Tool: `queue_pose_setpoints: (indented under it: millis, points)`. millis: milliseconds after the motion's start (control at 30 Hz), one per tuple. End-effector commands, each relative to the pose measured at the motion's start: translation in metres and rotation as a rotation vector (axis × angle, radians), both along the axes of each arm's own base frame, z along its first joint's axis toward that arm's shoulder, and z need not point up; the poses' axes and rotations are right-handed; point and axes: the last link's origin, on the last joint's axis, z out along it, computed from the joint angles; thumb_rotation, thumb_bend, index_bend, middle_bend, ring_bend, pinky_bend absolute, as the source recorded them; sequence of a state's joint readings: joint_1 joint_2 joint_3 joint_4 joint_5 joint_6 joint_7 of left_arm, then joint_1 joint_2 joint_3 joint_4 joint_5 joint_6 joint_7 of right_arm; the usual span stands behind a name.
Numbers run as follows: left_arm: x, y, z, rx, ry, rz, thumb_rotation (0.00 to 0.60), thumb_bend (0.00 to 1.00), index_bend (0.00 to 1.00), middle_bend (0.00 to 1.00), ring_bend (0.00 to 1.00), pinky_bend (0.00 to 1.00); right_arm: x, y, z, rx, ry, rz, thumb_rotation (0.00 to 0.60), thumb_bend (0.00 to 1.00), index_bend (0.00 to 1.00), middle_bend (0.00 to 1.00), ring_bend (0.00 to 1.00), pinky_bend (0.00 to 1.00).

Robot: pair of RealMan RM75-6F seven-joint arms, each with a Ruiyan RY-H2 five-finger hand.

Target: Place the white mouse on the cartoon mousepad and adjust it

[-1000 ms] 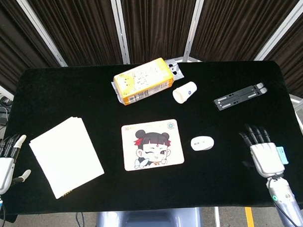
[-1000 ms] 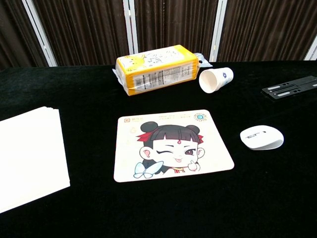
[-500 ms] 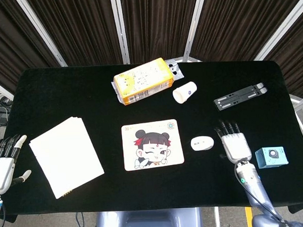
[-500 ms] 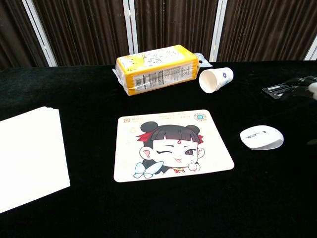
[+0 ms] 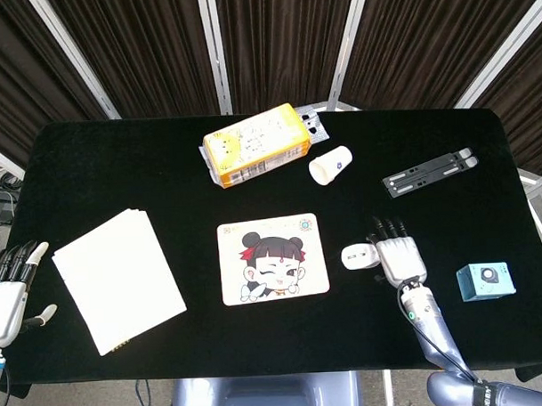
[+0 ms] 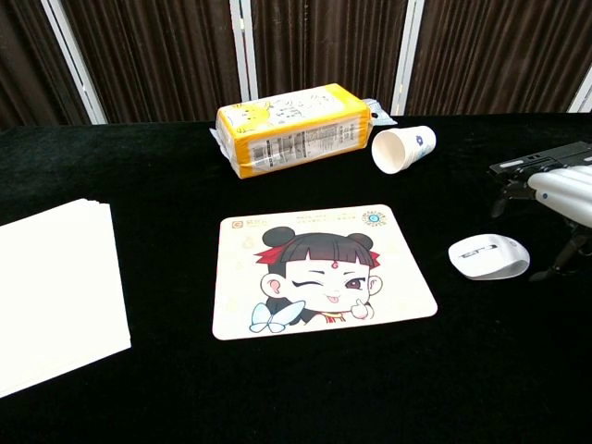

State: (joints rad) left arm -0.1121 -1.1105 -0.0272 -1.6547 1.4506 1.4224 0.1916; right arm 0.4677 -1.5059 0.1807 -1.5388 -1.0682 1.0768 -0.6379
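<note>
White mouse (image 5: 360, 256) is my target, and from the head view it sits on the black table (image 5: 109, 164) just off the right edge of the cartoon mousepad (image 5: 273, 259), not on it yet. My right hand (image 5: 398, 256) is on the far side of the mouse from the mousepad, fingers spread and holding nothing, its near edge right at the mouse, and I can't tell from up here whether it touches. My left hand (image 5: 7, 292) hangs off the table edge, well away from the mousepad past the stack of white paper (image 5: 118, 280), fingers loosely apart, empty. The blue box (image 5: 486, 280) lies further out beyond the right hand.

Chest view now. Mouse (image 6: 488, 256) lies flat, just right of the mousepad (image 6: 319, 270), a strip of black cloth between them. Right hand (image 6: 560, 199) comes in from the frame edge, dark fingertips (image 6: 507, 194) above and behind the mouse, thumb low beside it. Fingers apart, nothing gripped.

My worry: the mouse is smooth and low, so closing off-centre could squirt it sideways or skid it across the cloth. Dragging rather than lifting could catch the mousepad's edge and shove the mousepad itself. Paper cup (image 6: 403, 148) lies further back, so it's less of a concern.
</note>
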Motion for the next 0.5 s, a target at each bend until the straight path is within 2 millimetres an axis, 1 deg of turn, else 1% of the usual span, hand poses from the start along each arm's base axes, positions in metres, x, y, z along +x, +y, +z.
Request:
queue_pose_setpoints:
  millis: [33,367,500]
  points:
    - [0.0,0.0,0.0,-0.001,0.0,0.002,0.6,0.2,0.0,0.0,0.0,0.0,0.003,-0.003,-0.006,0.008,-0.011,-0.003,0.6,0.13,0.26,0.03,0.0,0.0]
    - [0.0,0.0,-0.001,-0.005,-0.003,0.008,0.6,0.2,0.0,0.0,0.0,0.0,0.004,-0.013,-0.013,0.042,0.027,-0.014,0.6,0.15,0.26,0.03,0.0,0.0]
    - [0.0,0.0,-0.001,-0.008,-0.004,0.008,0.6,0.2,0.0,0.0,0.0,0.0,0.004,-0.016,-0.016,0.049,0.033,-0.024,0.6,0.17,0.26,0.03,0.0,0.0]
